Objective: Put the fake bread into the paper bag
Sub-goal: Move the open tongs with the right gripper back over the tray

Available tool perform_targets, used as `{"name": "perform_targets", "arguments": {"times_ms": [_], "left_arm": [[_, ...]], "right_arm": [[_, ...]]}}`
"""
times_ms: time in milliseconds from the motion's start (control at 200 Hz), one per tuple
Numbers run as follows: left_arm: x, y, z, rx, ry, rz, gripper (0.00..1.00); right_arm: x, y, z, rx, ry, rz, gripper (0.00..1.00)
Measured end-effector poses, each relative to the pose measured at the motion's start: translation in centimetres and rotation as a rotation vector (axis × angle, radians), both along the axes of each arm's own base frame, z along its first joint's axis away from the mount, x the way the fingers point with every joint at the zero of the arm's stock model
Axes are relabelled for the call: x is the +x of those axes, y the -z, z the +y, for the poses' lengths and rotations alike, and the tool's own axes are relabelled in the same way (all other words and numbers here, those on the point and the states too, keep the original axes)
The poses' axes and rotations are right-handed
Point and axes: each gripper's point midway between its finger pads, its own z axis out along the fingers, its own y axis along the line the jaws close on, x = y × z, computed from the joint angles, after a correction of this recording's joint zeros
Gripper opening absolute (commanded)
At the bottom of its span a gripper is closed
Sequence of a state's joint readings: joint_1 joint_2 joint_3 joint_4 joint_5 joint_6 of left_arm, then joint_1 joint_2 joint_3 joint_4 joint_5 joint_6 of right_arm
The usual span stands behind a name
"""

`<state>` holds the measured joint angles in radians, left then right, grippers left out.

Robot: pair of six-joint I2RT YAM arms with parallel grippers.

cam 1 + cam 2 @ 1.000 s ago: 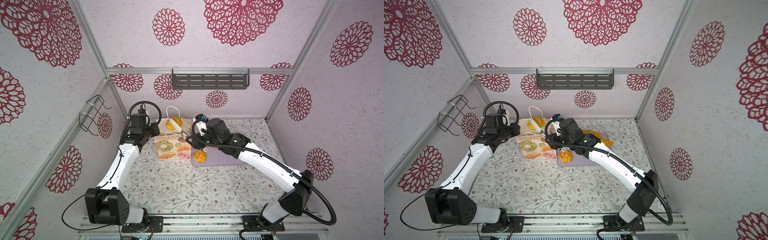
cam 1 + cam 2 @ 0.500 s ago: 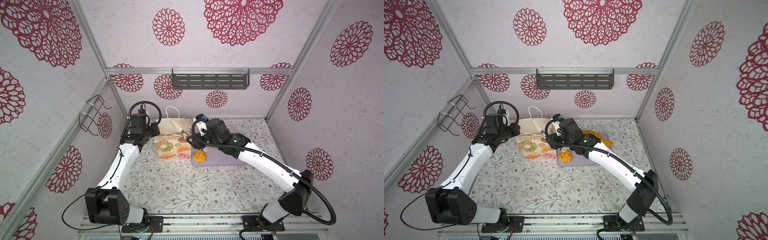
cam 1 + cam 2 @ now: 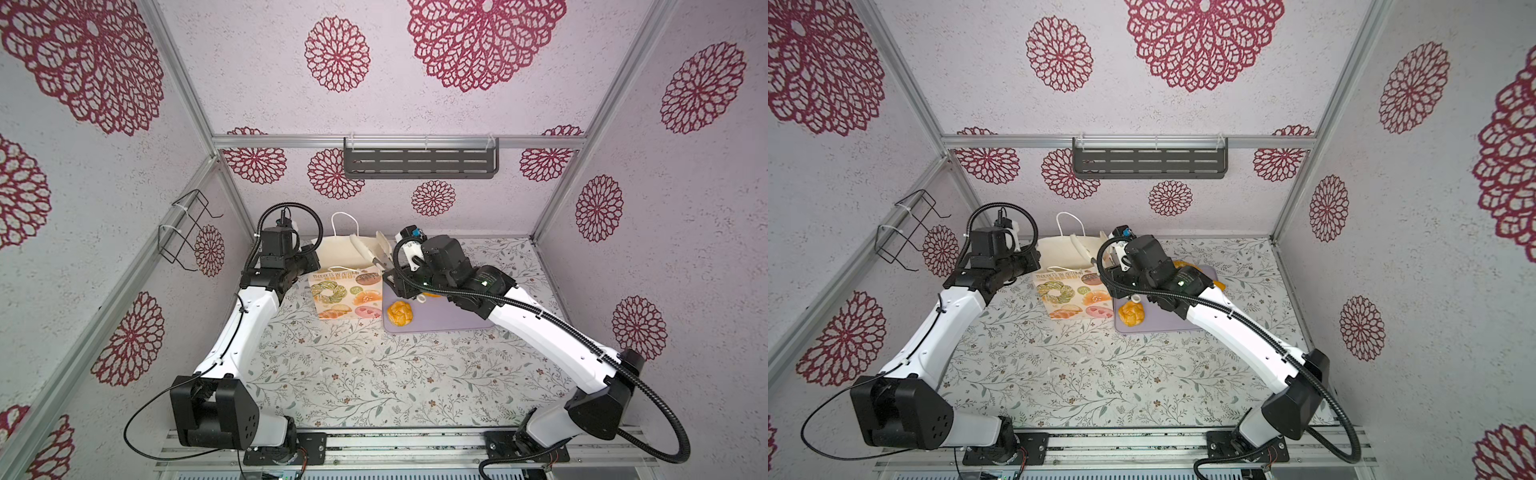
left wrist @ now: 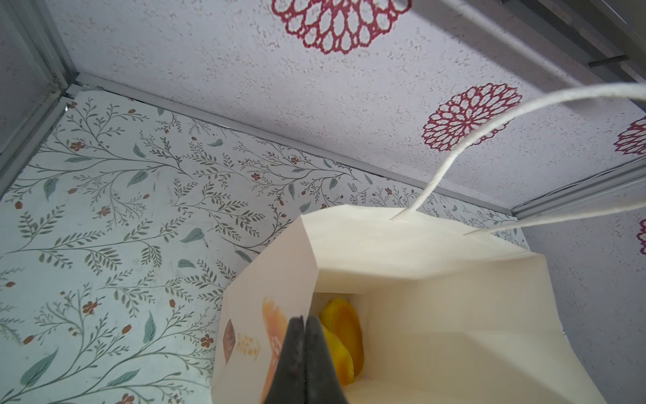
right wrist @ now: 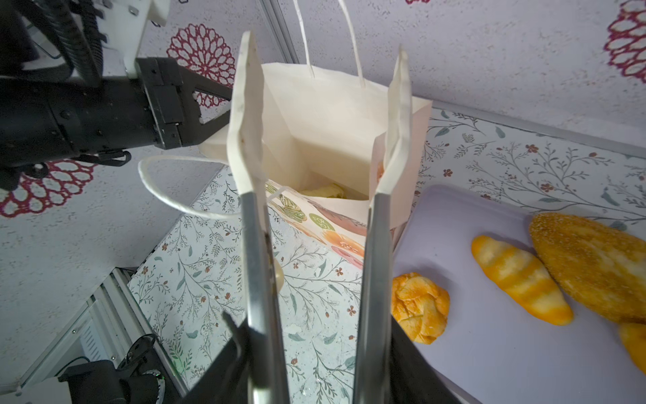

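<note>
One knotted bun (image 3: pixel 400 313) on lilac tray (image 3: pixel 436 321)

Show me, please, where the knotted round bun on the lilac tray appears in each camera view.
In a top view: knotted bun on the lilac tray, at its front left corner.
In a top view: again on that corner, right of the paper bag.
Left wrist: not in it.
Right wrist: on the tray, beside the striped croissant.
Shared landmark: the paper bag, in all four.
</note>
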<state>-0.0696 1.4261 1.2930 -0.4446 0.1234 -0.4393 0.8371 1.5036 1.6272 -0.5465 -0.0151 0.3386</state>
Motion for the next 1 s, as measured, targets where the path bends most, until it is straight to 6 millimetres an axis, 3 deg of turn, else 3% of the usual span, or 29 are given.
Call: {"name": "perform_targets", "arguments": {"times_ms": [200,390,550,796,1001], "left_arm": [[0.0,0.0,0.0,-0.001,0.000,-0.001,0.00],[0.1,0.0,0.0,-0.003,0.002,-0.002,0.00],[0.1,0.0,-0.1,-0.003,0.002,-0.003,0.00],[0.1,-0.1,-0.1,-0.003,0.002,-0.003,0.00],[0.2,0.1,-0.1,-0.005,0.001,-0.001,0.00]], "right_arm": [[0.4,-0.5,-3.3,-0.063,0.039,-0.018,0.54],[2.5,0.4,-8.3,-0.157,0.113,-0.009,0.56],[3.9,2.1,-12.3,-0.290,0.156,-0.009,0.58],[4.1,6.1,-15.6,-0.518,0.119,-0.035,0.57],[5.2,7.4,-19.2,-0.601,0.148,-0.025,0.57]]}}
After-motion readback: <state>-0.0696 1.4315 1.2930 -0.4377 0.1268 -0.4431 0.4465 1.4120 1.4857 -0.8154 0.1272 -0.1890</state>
